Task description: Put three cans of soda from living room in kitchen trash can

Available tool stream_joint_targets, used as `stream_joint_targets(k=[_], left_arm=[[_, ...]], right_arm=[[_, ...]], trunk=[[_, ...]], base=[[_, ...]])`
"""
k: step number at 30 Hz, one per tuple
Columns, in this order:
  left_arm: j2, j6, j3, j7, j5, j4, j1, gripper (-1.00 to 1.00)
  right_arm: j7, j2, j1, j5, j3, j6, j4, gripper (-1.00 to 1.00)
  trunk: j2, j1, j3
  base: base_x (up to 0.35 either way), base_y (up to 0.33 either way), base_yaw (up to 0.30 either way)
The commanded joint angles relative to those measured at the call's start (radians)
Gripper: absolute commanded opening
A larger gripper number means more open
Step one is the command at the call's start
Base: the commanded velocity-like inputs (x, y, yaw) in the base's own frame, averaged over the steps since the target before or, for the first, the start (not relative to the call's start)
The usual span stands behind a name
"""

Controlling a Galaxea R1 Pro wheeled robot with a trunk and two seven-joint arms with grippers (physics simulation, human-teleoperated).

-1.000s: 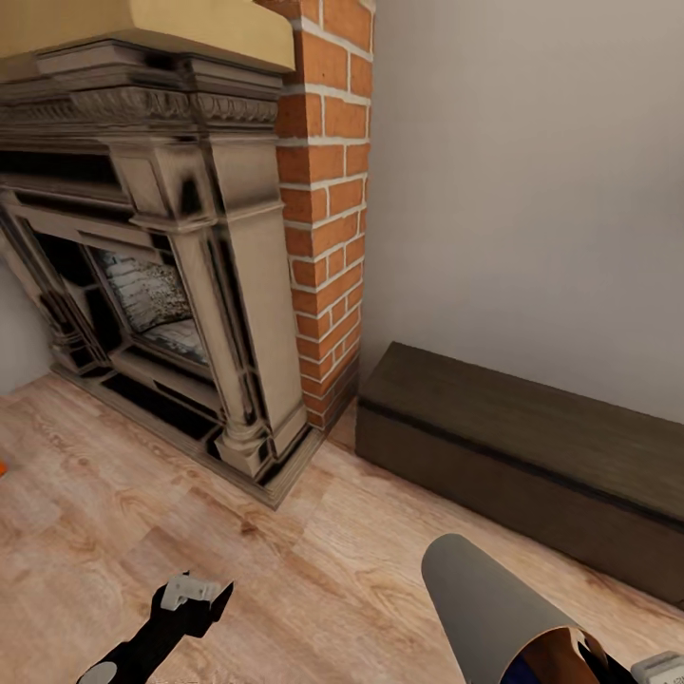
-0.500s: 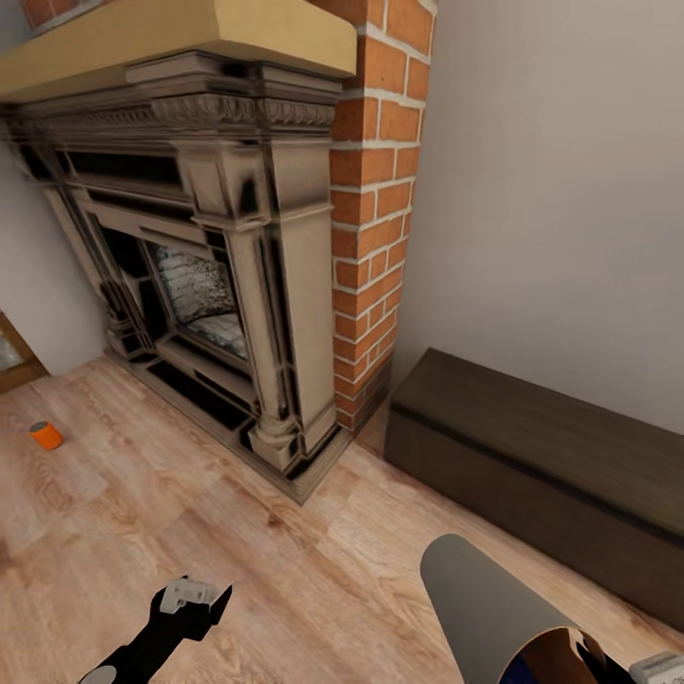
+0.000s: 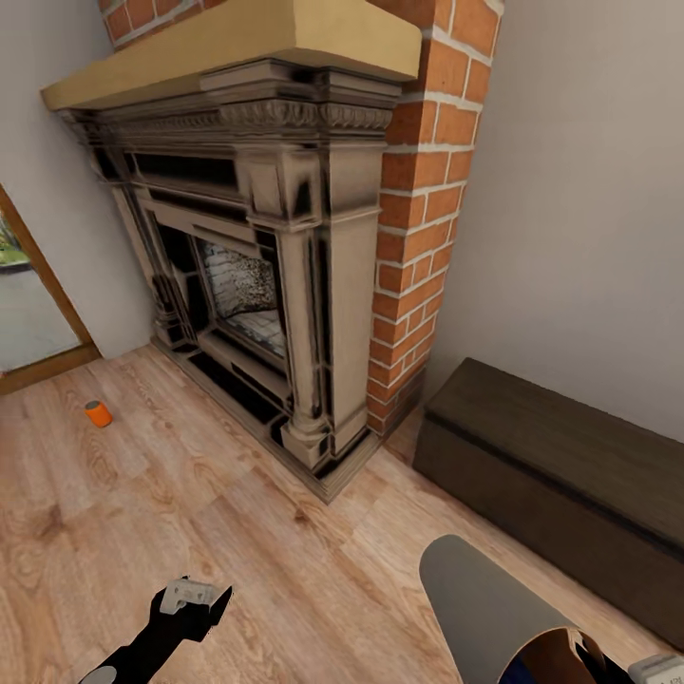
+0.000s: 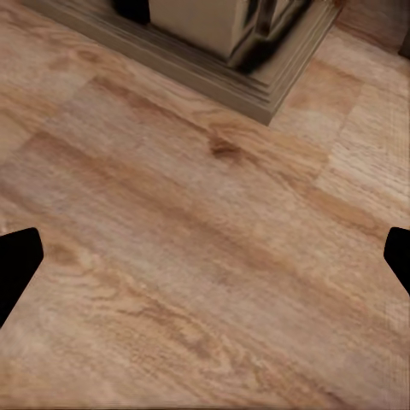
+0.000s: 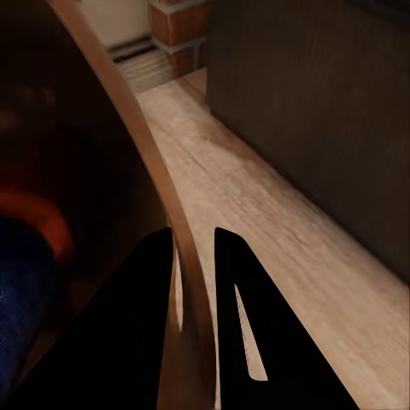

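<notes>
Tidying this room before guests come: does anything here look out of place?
Yes. An orange can lies alone on the wood floor, left of the fireplace near the doorway. Also odd: the bin is off the floor, tilted, its rim pinched by the right tool, with blue and orange showing inside it.

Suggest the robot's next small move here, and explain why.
Probably turn and roll toward the orange soda can on the floor by the fireplace: it lies beyond the open left gripper, while the right gripper holds the trash can by its rim.
</notes>
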Motion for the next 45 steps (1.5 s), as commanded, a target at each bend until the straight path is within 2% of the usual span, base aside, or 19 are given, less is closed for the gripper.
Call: stream_joint_targets(k=[1,15,31,45], left_arm=[[0.000,0.000,0.000,0.000,0.000,0.000,0.000,1.00],[-0.001,0.003,0.000,-0.002,-0.003,0.000,0.000,1.00],[-0.002,0.003,0.000,-0.003,-0.003,0.000,0.000,1.00],[-0.005,0.008,0.000,-0.005,-0.003,0.000,0.000,1.00]], right_arm=[[0.006,0.000,0.000,-0.004,-0.001,0.000,-0.001,-1.00],[0.006,0.000,0.000,-0.006,-0.001,0.000,-0.002,-1.00],[0.006,0.000,0.000,-0.007,0.001,0.000,-0.002,-1.00],[0.004,0.000,0.000,-0.004,0.001,0.000,-0.002,-1.00]], trunk=[[0.000,0.000,0.001],[0.000,0.000,0.006],[0.000,0.000,0.006],[0.000,0.000,0.006]], base=[[0.123,0.093,0.248],[0.209,0.238,0.224],[0.181,0.250,0.012],[0.024,0.314,0.000]])
